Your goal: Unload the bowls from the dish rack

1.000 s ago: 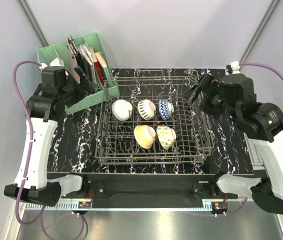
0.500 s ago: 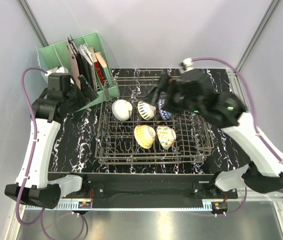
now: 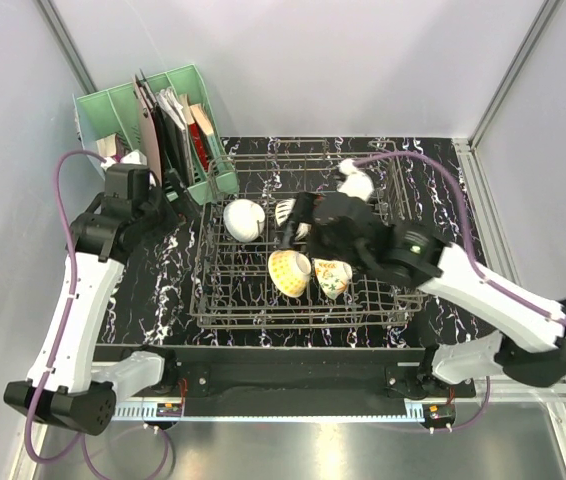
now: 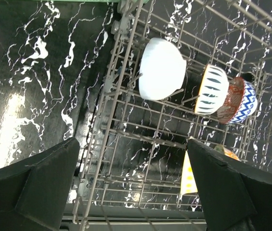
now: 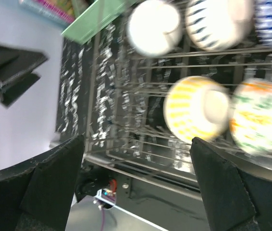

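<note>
Risk of a wire snag first: right gripper (image 3: 291, 232), fingers spread wide and holding nothing, poised over the middle of the large grey wire dish rack (image 3: 206, 285), just above the tan-yellow striped ceramic bowl (image 5: 196, 108) in the rack's near row. Liable to slip off glossy, rounded glaze if closed on the belly rather than the rim, and to catch upright tines or nudge the floral cream bowl (image 5: 261, 118) close beside. Left gripper (image 4: 132, 140) equally wide open and empty, above the rack's left edge, near the smooth cream-white bowl (image 4: 161, 69) and dark-striped white bowl (image 4: 211, 89) in the far row. Tipped on edge between thin, hard wires.
</note>
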`<state>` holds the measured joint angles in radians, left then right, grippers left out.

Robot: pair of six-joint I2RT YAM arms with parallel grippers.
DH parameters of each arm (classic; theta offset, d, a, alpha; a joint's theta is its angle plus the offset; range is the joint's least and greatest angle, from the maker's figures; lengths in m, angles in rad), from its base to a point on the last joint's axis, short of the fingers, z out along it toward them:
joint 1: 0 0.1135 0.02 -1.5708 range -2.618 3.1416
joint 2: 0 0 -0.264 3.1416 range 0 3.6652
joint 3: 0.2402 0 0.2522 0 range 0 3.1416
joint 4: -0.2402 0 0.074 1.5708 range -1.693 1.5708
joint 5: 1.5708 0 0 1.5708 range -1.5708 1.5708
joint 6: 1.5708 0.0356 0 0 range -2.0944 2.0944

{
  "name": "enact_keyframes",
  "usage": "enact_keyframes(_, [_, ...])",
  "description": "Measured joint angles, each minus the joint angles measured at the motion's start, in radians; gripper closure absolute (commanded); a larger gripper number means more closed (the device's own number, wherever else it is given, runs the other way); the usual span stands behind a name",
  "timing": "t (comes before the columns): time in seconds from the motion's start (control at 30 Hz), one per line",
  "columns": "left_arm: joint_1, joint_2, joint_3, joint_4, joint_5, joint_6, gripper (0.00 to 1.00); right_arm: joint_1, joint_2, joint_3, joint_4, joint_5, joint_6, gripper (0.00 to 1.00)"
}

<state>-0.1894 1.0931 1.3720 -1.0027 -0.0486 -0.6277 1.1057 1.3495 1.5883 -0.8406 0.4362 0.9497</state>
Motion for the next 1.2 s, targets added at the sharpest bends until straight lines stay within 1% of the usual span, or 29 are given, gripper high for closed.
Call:
enact_keyframes(0.13, [0.000,-0.041,-0.056,-0.007,-0.014,0.012,0.01,-0.003,-0.114,0.022,-0.186,0.127,0.043,0.01])
enact_keyframes(0.2, [0.000,-0.048,-0.084,-0.012,-0.025,0.029,0.01,-0.024,-0.177,0.023,-0.259,0.183,0.050,0.00])
enact_keyframes(0.23, [0.000,-0.043,-0.097,-0.010,-0.027,0.037,0.01,-0.060,-0.210,0.023,-0.286,0.202,0.045,0.00])
enact_keyframes(0.3, [0.000,-0.006,-0.114,-0.009,-0.027,0.054,0.01,-0.174,-0.274,0.016,-0.314,0.234,0.021,0.00])
enact_keyframes(0.37, [0.000,0.055,-0.120,0.005,-0.026,0.067,0.01,-0.282,-0.316,-0.008,-0.324,0.258,-0.019,0.00])
enact_keyframes(0.4, [0.000,0.081,-0.122,0.015,-0.026,0.072,0.02,-0.314,-0.329,-0.019,-0.325,0.259,-0.039,0.00])
enact_keyframes(0.47, [0.000,0.143,-0.129,0.039,-0.024,0.083,0.06,-0.389,-0.335,-0.053,-0.320,0.247,-0.079,0.00])
enact_keyframes(0.6, [0.000,0.221,-0.132,0.065,-0.023,0.105,0.07,-0.534,-0.288,-0.168,-0.280,0.158,-0.142,0.00])
enact_keyframes(0.73, [0.000,0.257,-0.131,0.081,-0.024,0.118,0.11,-0.652,-0.230,-0.259,-0.224,0.051,-0.197,0.00])
enact_keyframes(0.83, [0.000,0.278,-0.131,0.085,-0.024,0.132,0.15,-0.769,-0.201,-0.293,-0.175,-0.048,-0.248,0.00])
enact_keyframes(0.9, [0.000,0.290,-0.131,0.086,-0.024,0.137,0.20,-0.818,-0.173,-0.294,-0.147,-0.094,-0.277,0.02])
enact_keyframes(0.97, [0.000,0.298,-0.131,0.088,-0.023,0.143,0.24,-0.837,-0.140,-0.287,-0.122,-0.129,-0.304,0.05])
enact_keyframes(1.07, [0.000,0.304,-0.131,0.093,-0.019,0.152,0.36,-0.849,-0.087,-0.277,-0.094,-0.175,-0.328,0.17])
enact_keyframes(1.1, [0.000,0.306,-0.131,0.093,-0.018,0.151,0.39,-0.854,-0.074,-0.277,-0.089,-0.187,-0.332,0.19])
enact_keyframes(1.17, [0.000,0.315,-0.131,0.097,-0.011,0.158,0.56,-0.872,-0.042,-0.277,-0.083,-0.211,-0.337,0.32])
enact_keyframes(1.2, [0.000,0.322,-0.131,0.100,-0.009,0.159,0.67,-0.879,-0.027,-0.277,-0.080,-0.219,-0.342,0.39])
